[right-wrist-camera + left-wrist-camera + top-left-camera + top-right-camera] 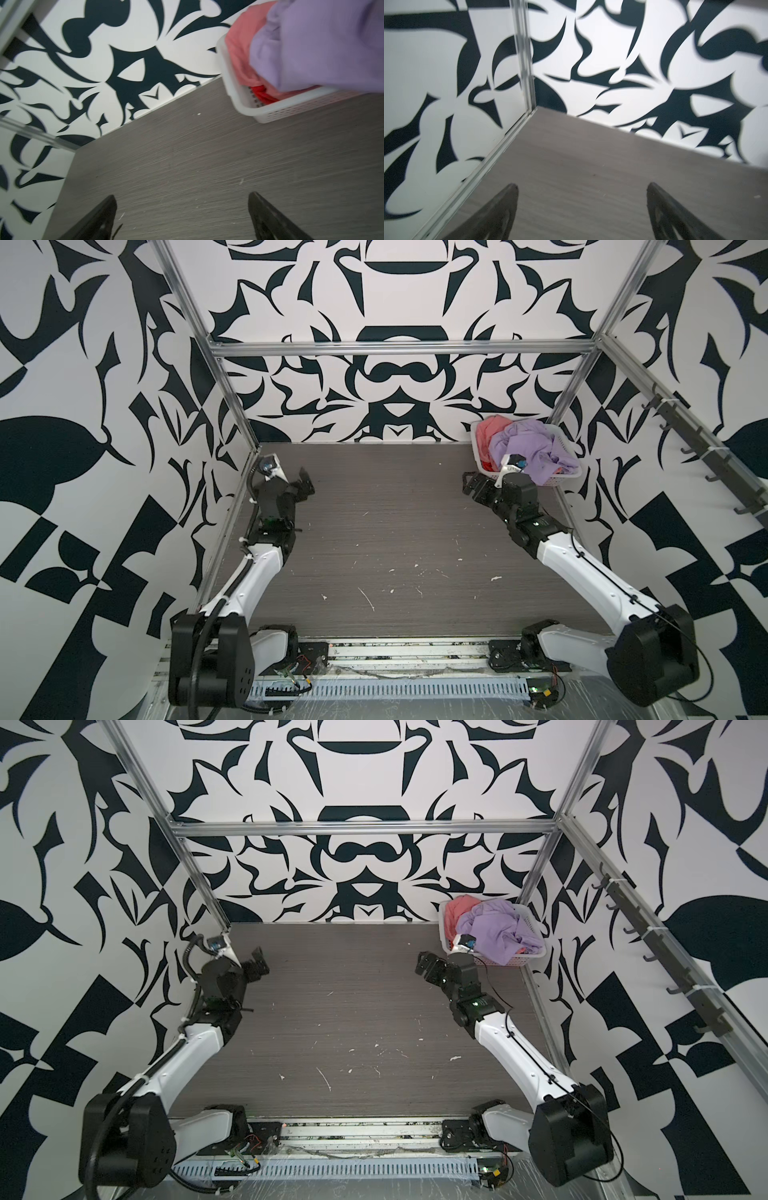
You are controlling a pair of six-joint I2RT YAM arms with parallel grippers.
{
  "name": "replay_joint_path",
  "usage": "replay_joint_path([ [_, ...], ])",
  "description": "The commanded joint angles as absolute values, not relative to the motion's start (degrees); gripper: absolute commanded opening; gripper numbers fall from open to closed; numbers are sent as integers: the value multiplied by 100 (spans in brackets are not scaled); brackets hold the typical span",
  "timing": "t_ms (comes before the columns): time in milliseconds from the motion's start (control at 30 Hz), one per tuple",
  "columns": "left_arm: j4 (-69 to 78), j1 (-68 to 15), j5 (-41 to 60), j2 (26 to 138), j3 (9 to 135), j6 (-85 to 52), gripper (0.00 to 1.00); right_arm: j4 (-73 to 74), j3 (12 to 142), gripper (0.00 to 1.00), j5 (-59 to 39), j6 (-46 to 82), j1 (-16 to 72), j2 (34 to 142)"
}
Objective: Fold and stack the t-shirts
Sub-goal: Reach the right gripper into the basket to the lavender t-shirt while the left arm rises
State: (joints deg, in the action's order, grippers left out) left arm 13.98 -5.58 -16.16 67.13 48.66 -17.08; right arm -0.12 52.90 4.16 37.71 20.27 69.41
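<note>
Toward two o'clock of the empty, wide-open right gripper (pixel 470 484), the crumpled lavender t-shirt (pixel 528 443) tops the salmon-pink t-shirt (pixel 484 434) in the white basket (pixel 559 479), well apart from the likewise open, empty left gripper (pixel 305 484).

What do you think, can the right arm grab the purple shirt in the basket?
Probably yes. The lavender t-shirt lies on top in the white basket, and the open right gripper hovers close beside it with nothing between.
</note>
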Motion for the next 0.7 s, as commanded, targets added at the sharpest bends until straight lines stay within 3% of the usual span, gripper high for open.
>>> replay_joint_path([
  [0,-877,-809,-1020,6805,5908,-3374,99,-212,6044,100,59,4053,2460,7102],
  [267,-384,-2354,-627,7608,6585,-5325,99,382,6482,100,-458,4189,3085,7611],
  [333,51,-2449,-386,7730,6592,-5065,99,932,6330,100,-832,4132,3070,7643],
  [500,1511,-2274,287,7974,6170,-5438,99,175,6949,100,-717,3909,3036,7997],
  [667,1514,-2180,1396,8725,7063,-5092,99,-1099,7843,100,417,3792,2572,8629],
])
